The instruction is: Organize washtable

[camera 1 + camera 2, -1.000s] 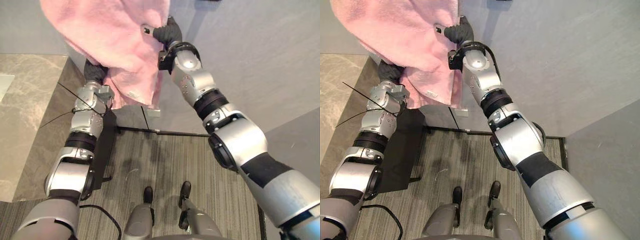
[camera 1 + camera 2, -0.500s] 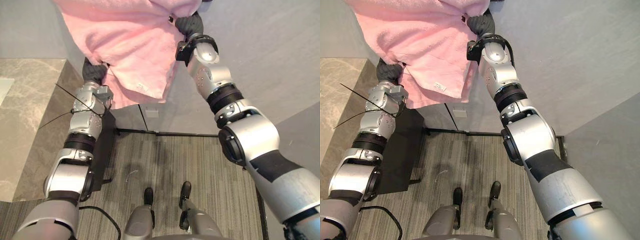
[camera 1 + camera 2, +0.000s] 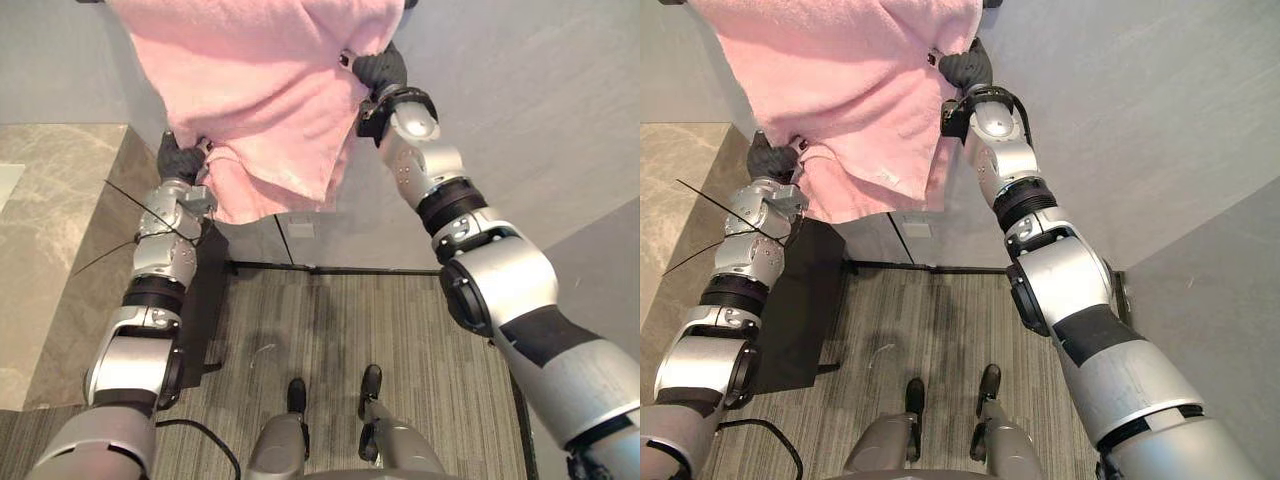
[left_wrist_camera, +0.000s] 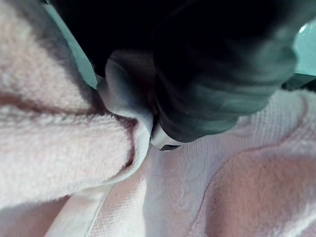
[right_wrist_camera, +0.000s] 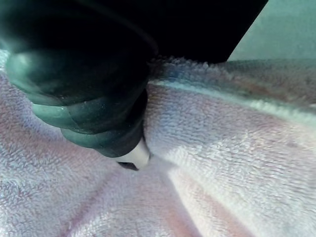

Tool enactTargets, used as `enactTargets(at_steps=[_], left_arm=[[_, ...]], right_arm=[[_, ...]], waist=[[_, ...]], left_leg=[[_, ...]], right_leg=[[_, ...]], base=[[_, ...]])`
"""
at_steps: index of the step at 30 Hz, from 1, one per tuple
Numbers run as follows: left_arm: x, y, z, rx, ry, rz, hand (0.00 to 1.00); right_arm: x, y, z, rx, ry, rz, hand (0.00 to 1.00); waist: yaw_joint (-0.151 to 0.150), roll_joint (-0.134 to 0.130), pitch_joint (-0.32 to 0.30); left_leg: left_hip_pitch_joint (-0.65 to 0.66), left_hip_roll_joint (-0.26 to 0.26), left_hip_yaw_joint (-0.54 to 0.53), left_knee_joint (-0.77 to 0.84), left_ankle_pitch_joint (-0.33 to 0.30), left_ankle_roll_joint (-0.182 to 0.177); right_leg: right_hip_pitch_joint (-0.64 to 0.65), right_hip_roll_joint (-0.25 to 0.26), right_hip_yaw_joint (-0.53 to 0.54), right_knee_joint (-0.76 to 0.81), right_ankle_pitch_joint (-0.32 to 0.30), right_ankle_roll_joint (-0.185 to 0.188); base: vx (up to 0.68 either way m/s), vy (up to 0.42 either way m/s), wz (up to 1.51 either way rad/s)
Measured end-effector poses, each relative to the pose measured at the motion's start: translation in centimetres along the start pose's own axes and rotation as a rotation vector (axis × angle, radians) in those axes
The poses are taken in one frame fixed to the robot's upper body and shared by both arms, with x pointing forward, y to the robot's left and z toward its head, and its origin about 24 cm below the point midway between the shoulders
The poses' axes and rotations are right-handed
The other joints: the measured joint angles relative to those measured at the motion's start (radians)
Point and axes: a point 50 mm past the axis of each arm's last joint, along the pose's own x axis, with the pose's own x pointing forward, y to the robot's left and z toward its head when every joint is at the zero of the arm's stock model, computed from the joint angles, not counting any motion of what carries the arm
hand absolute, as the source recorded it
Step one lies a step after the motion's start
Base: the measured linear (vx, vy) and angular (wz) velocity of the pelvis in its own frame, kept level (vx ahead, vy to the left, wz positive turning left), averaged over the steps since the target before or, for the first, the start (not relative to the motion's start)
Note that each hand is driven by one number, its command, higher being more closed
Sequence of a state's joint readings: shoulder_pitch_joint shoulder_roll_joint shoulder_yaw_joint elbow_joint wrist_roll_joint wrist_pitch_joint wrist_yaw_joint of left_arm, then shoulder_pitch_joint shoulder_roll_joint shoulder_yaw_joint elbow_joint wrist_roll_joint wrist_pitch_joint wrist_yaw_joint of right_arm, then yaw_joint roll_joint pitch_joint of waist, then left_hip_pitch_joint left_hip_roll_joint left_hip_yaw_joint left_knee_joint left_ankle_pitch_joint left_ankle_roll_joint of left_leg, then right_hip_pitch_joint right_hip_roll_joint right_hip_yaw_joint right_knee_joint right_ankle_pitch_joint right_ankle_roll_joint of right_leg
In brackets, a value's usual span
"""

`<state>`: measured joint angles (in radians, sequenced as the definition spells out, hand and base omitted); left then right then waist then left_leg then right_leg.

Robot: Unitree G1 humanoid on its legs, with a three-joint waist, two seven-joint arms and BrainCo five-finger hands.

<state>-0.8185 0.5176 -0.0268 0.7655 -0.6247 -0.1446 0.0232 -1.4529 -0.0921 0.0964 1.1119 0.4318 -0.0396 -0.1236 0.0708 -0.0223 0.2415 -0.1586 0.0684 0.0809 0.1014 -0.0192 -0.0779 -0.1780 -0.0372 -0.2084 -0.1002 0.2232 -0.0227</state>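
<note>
OK, pink towel [image 3: 260, 90] is up in the air, spread between both hands in front of the grey wall [image 3: 520, 110], its top at the towel bar.

Left hand [image 3: 178, 155] is at the towel's lower left edge. In its wrist view a silver finger [image 4: 121, 86] is curled into a thick fold of the cloth, so it is clamped on the towel. Terry bunches on both sides of that fold.

Right hand [image 3: 378, 68] sits higher, at the towel's right edge. A silver fingertip [image 5: 134, 157] pokes out past the dark cover, pressed into the cloth, and creases fan out from that spot. It is pinching the towel too.

The left side hangs lower than the right. A loose lower corner with a small white tag [image 3: 883, 177] droops between the two arms.

The marble countertop [image 3: 50, 250] is off to the robot's left, well below the towel. The striped floor [image 3: 330, 330] lies under the arms.
</note>
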Motion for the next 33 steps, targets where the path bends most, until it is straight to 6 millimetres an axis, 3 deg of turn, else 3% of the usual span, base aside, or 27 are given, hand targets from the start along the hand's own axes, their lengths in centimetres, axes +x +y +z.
enactTargets(at_steps=[6,14,17,19,24,29,31,32,33], left_arm=[[-0.1,2.7,-0.2,0.018,0.04,0.087,0.0],[-0.8,7.8,2.2,0.066,0.01,0.21,0.0],[-1.4,9.4,3.0,0.106,0.0,0.232,0.0],[-2.6,11.6,3.0,0.094,-0.004,0.3,0.0],[-4.2,13.8,3.6,0.102,-0.033,0.363,0.0],[-5.1,14.5,5.4,0.104,-0.12,0.402,0.0],[-5.2,14.1,6.8,0.109,-0.189,0.394,0.0],[-5.6,11.8,9.9,0.138,-0.364,0.312,0.0],[-5.7,11.3,10.6,0.141,-0.405,0.292,0.0]], right_arm=[[-0.5,-1.6,-1.1,-0.081,0.01,0.026,0.0],[-1.7,-4.5,-2.1,-0.166,-0.002,0.066,0.0],[-2.6,-6.0,-2.0,-0.144,-0.031,0.066,0.0],[-3.5,-7.6,-1.7,-0.135,-0.061,0.063,0.0],[-5.3,-11.7,-1.4,-0.125,-0.084,-0.025,0.0],[-6.9,-14.9,-0.7,-0.096,-0.121,-0.124,0.0],[-7.2,-15.6,0.5,-0.07,-0.179,-0.166,0.0],[-8.2,-15.0,3.6,-0.068,-0.36,-0.179,0.0],[-8.4,-14.6,4.1,-0.069,-0.392,-0.165,0.0]], waist=[[-0.002,0.001,-0.003],[-0.003,0.0,-0.042],[-0.005,-0.003,-0.06],[-0.007,-0.002,-0.074],[-0.01,-0.008,-0.102],[-0.009,-0.009,-0.126],[-0.012,-0.009,-0.132],[-0.016,-0.01,-0.148],[-0.019,-0.011,-0.155]], left_leg=[[0.017,0.0,0.002,-0.001,0.0,0.0],[0.033,0.002,0.02,-0.018,0.0,0.0],[0.041,0.001,0.032,-0.024,-0.001,0.0],[0.053,0.0,0.043,-0.033,-0.002,0.001],[0.066,0.001,0.059,-0.043,-0.002,0.002],[0.1,0.001,0.071,-0.057,-0.002,0.002],[0.104,0.001,0.073,-0.061,-0.002,0.002],[0.119,0.002,0.069,-0.069,-0.002,0.001],[0.119,0.001,0.067,-0.071,-0.002,0.001]], right_leg=[[0.016,0.0,0.002,-0.001,-0.001,0.0],[0.015,0.003,0.022,-0.004,-0.008,0.0],[0.015,0.002,0.03,-0.003,-0.008,0.0],[0.015,0.003,0.045,-0.004,-0.009,0.002],[0.017,0.005,0.058,-0.004,-0.009,0.003],[0.038,0.008,0.074,-0.004,-0.014,0.009],[0.04,0.007,0.075,-0.004,-0.024,0.021],[0.053,0.008,0.069,-0.004,-0.029,0.018],[0.053,0.007,0.068,-0.004,-0.029,0.018]], base=[[0.03,0.052,-0.01],[0.03,0.04,-0.06],[0.04,0.051,-0.12],[0.04,0.049,-0.18],[0.03,0.046,-0.09],[0.02,0.043,-0.1],[0.02,0.061,0.02],[0.05,0.08,0.07],[0.06,0.09,0.09]])
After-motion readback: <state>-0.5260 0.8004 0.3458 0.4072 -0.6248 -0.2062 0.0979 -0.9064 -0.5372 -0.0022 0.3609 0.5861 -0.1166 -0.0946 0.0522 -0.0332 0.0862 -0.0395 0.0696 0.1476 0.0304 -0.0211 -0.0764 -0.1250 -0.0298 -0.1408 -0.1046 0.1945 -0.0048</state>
